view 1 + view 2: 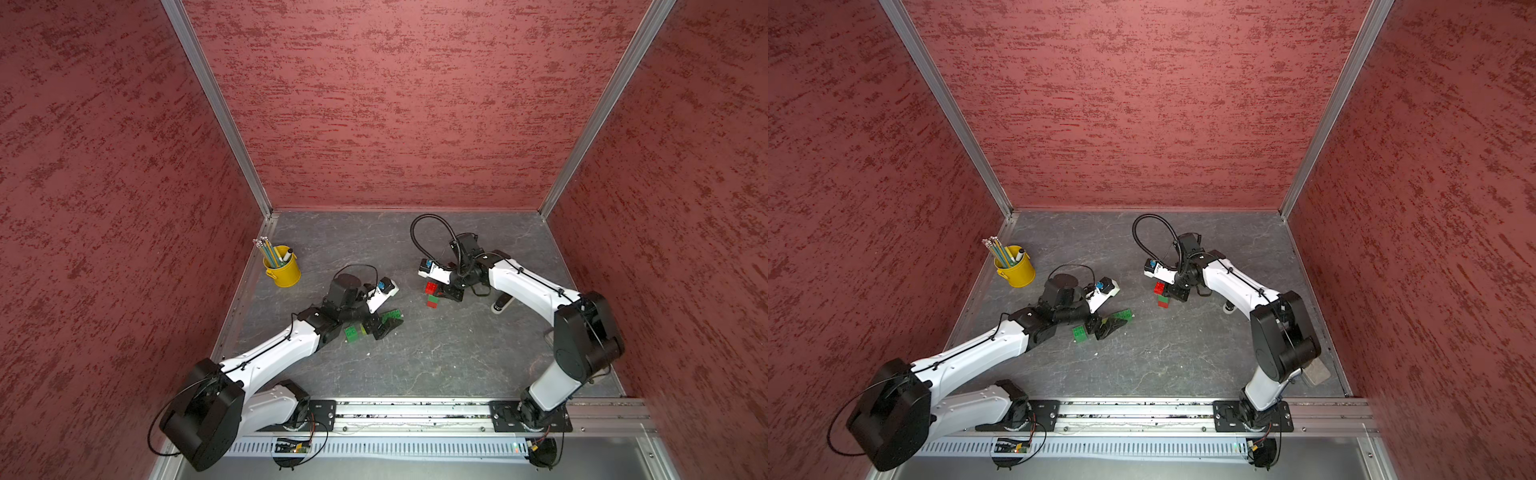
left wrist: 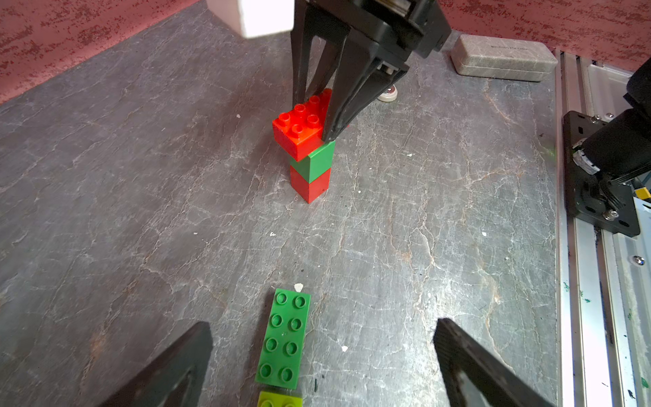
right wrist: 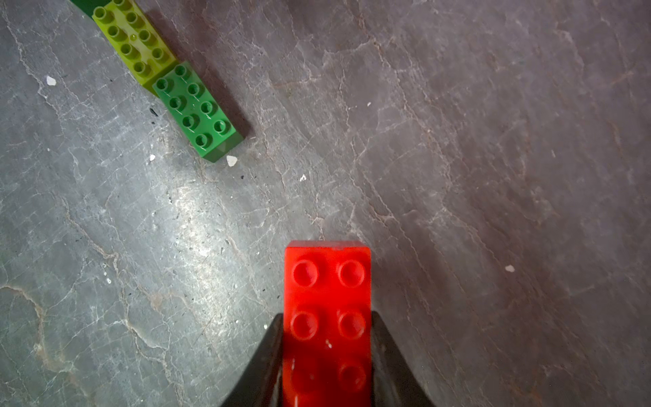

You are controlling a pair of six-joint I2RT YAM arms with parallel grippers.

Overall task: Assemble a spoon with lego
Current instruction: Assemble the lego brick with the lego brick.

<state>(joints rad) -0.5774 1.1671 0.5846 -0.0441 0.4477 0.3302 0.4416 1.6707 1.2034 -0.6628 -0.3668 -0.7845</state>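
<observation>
Red brick [image 3: 327, 278] in right gripper [image 3: 327, 314], atop stack [image 2: 311, 172]

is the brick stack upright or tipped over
Upright: the stack rises straight from the table, top red brick gripped by the right end effector.

The worktop [image 1: 415, 357] is dark grey, veined like slate and flecked with white. In both top views a yellow cup [image 1: 283, 271] stands at its upper left. Left of centre a green oblong brick [image 2: 284, 340] lies flat, end to end with a lime brick [image 3: 135, 38]. Right of centre stands a red-green-red brick column [image 2: 311, 172]. A grey case [image 1: 1316, 372] lies at lower right.
</observation>
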